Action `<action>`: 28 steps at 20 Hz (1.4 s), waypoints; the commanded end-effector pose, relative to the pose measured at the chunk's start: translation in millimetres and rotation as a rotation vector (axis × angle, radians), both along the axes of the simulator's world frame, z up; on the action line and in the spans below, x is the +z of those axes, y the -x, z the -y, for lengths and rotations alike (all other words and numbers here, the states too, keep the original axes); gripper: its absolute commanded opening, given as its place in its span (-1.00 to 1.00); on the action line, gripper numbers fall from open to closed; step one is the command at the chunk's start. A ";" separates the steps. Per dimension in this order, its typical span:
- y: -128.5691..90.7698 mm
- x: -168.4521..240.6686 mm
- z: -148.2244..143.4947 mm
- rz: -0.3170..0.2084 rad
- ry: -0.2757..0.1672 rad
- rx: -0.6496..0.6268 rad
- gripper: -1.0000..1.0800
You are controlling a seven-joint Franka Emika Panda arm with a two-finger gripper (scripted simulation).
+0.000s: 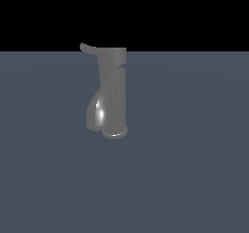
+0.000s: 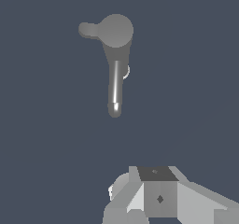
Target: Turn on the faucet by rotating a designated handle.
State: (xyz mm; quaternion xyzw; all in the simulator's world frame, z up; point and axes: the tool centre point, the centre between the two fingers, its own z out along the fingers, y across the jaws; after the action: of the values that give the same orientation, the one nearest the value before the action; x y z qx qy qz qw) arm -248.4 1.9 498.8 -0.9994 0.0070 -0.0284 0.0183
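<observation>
On the slate-grey tabletop (image 1: 194, 169) the dark faucet (image 1: 113, 96) stands upright, its handle (image 1: 88, 48) projecting toward the exterior view's left. Well apart, the hand (image 2: 156, 197) hangs; its opening cannot be told.

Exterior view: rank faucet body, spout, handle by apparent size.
1. faucet body, the tall upright cylinder.
2. spout, shorter but thick.
3. handle, a thin short lever at the cap.
The gripper is not in this view.
</observation>
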 end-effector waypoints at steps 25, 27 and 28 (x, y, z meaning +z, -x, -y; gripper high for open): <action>-20.5 14.9 -7.7 0.042 -0.028 -0.088 -1.00; -26.5 13.5 -8.5 0.039 -0.028 -0.119 -1.00; -29.9 12.7 -9.1 0.037 -0.028 -0.136 -1.00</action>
State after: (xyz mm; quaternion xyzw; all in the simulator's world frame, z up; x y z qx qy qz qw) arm -223.2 10.2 512.7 -0.9963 0.0630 -0.0490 0.0306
